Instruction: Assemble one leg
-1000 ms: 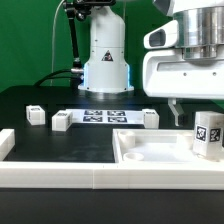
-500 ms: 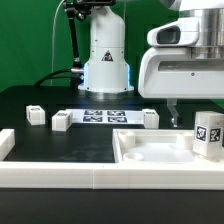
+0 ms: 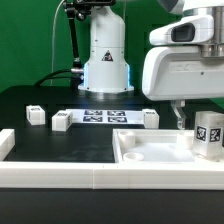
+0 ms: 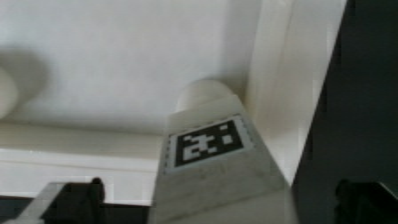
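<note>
White stubby plastic leg (image 3: 208, 135) is standing upright on the large rimmed white panel (image 3: 150, 152). The claw (image 4: 217, 205) is gaping wide, straddling it; centring the leg before closing squarely seems wise.

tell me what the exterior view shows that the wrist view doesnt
Only the exterior view shows the robot base, the marker board and three other legs lying loose on the black table.

Only the wrist view shows both jaws, open, one on each side of the leg with a gap to it on either side.

Both views show that tagged leg upright, and the white panel it stands on.
</note>
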{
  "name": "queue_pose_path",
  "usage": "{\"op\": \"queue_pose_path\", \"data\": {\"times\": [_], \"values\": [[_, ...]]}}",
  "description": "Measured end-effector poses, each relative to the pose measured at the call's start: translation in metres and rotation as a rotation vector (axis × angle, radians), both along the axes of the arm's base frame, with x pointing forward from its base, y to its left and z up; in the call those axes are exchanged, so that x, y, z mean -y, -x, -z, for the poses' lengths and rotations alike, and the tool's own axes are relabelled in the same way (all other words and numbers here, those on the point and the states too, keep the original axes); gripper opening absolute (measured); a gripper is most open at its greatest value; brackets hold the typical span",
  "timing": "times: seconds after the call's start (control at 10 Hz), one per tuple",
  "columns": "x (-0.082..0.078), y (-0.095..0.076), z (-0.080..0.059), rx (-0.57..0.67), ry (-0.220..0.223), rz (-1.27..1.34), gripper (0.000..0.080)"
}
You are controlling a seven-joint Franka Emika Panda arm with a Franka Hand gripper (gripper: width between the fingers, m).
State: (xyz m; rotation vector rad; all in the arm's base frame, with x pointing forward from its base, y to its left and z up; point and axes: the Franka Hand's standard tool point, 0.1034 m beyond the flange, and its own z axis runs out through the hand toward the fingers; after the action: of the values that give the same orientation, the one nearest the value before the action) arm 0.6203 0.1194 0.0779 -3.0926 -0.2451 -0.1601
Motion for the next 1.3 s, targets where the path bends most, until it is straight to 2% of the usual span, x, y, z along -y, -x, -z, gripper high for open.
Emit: {"op": "queue_pose_path", "data": {"times": [0.1,0.3,0.4,0.8,1.3], "values": [[0.0002,0.0001,0.0002,0.0,0.0,0.0,0.0649],[0.0002,0.0001,0.0004,-0.001,0.0,0.001,0.0364],[0.0002,0.0001,0.0004,-0.001,0.0,0.001,0.0289],[0.0001,0.0002,0.0004,-0.002,-0.003,0.021,0.0289],[-0.0024,0.0013,0.0013,-0.012,-0.043,0.588,0.0291]]}}
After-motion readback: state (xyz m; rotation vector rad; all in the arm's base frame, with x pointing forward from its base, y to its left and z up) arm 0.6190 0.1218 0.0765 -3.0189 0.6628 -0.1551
